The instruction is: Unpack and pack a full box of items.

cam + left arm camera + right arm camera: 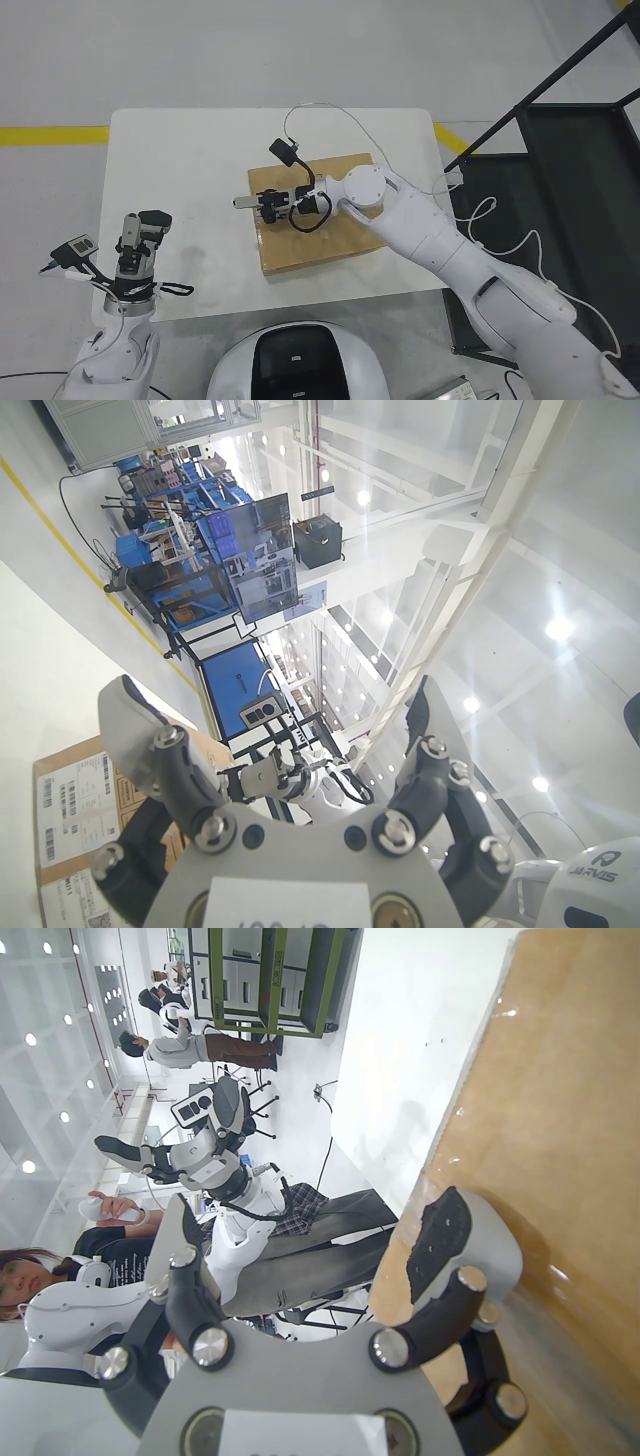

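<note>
— Where is the box (pixel 310 250)?

— It lies flat on the right half of the counter (pixel 180 170), a little nearer my own edge than the far one and turned slightly askew to the edges. Its flaps are down, and clear tape (pixel 480 1043) runs along the edge by my right wrist.

— And your right pincer (pixel 250 204)?

— My right arm stretches across the top of the box, and the pincer sits at the side of the box that faces the counter's left edge. From my right wrist I see the right pincer (pixel 312 1218) spread wide and holding nothing. One finger (pixel 440 1243) is over the taped cardboard and the other hangs past the box's edge. I cannot tell whether the first one touches the box.

— Your left pincer (pixel 143 225)?

— It is over the near left corner of the counter, well apart from the box, with its tips pointing upward. From its own wrist the left pincer (pixel 277 710) also stands wide and empty. Past one finger I see a face of the box (pixel 75 800) carrying white labels (pixel 67 795).
</note>
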Robot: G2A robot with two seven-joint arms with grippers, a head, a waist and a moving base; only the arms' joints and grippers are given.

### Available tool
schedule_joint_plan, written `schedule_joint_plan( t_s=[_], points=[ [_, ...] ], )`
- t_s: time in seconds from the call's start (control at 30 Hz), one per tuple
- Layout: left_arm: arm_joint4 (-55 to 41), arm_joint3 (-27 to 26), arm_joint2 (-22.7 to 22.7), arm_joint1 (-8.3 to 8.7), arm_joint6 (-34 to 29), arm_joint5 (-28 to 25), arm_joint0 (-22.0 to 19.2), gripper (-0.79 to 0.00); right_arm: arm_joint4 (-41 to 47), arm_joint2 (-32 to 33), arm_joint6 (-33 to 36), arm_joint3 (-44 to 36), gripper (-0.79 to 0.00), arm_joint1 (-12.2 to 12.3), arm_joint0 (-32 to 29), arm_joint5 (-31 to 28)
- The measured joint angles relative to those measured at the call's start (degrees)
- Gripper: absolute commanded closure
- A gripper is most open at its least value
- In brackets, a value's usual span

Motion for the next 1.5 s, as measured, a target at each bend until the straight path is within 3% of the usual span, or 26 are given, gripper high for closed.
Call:
schedule_joint_plan(
  t_s=[0.23, 0.73, 1.5],
  points=[
    [0.00, 0.00, 0.00, 0.00, 0.00, 0.00, 0.00, -0.785, -2.07, 2.51, 1.17, -0.85, -0.785, 0.75, -1.59, -0.04],
    [0.00, 0.00, 0.00, 0.00, 0.00, 0.00, 0.00, -0.785, -8.85, 12.50, 3.06, -8.90, -0.785, 5.33, -9.54, 6.72],
    [0.00, 0.00, 0.00, 0.00, 0.00, 0.00, 0.00, -0.785, -15.73, 28.93, -4.22, -20.23, -0.785, 10.34, -23.20, 17.29]
  ],
)
